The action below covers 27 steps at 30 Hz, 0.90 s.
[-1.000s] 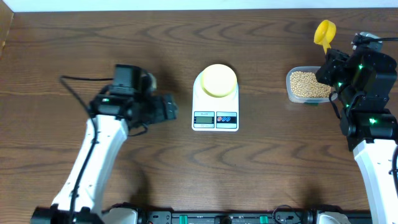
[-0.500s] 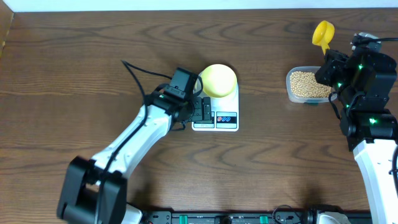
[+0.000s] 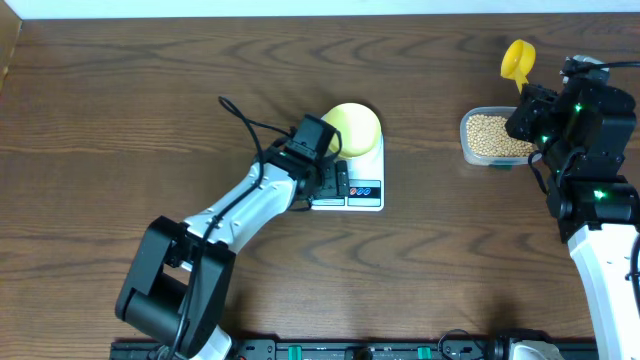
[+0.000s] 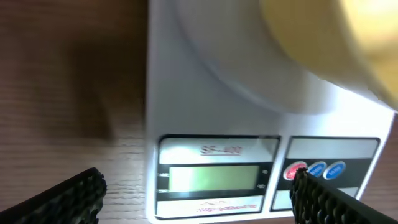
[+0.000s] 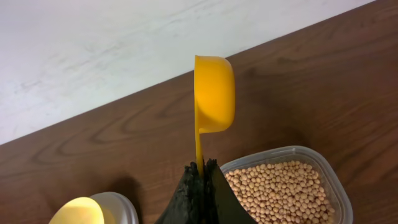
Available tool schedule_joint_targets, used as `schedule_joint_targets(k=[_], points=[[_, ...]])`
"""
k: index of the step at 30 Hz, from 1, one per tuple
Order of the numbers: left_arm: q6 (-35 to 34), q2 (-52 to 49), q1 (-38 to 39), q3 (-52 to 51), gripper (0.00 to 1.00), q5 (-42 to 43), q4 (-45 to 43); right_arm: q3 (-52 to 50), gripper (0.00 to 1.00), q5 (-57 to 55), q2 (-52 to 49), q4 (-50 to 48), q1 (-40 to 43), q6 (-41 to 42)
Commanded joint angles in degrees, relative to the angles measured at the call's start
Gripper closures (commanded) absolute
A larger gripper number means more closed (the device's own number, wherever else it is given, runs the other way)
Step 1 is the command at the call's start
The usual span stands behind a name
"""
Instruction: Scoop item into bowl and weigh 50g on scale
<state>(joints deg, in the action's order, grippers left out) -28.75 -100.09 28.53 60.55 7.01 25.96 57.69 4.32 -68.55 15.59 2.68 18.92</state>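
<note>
The pale yellow bowl (image 3: 352,127) sits on the white scale (image 3: 372,158) at mid table. My left gripper (image 3: 336,181) is open and empty, low over the scale's front. In the left wrist view its fingers (image 4: 196,190) straddle the grey display (image 4: 214,177), with the red and blue buttons (image 4: 314,170) and the bowl (image 4: 336,37) beyond. My right gripper (image 5: 200,173) is shut on the handle of a yellow scoop (image 5: 213,93), held upright and empty above the tan beans (image 5: 280,190). The scoop (image 3: 518,58) and beans (image 3: 492,136) also show in the overhead view.
The beans lie in a clear plastic tub (image 3: 467,150) at the right, near my right arm (image 3: 585,130). A cable loops along my left arm (image 3: 240,205) above the wooden table. A pale wall runs along the table's far edge (image 5: 93,56).
My left arm has swung from the table's left side to the scale; its gripper now hangs over the display. The right arm and scoop have barely moved.
</note>
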Motion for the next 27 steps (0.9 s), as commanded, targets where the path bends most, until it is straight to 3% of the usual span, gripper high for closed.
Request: schedule_joint_targets(k=[1, 27], points=[[-0.9, -0.3, 1.2, -0.3, 0.04, -1.7, -0.2, 0.6, 0.99, 0.3, -0.1, 0.1, 0.2, -1.0], [-0.2, -3.0, 3.8, -0.3, 0.04, -4.6, -1.9, 0.6, 0.99, 0.3, -0.1, 0.4, 0.2, -1.0]])
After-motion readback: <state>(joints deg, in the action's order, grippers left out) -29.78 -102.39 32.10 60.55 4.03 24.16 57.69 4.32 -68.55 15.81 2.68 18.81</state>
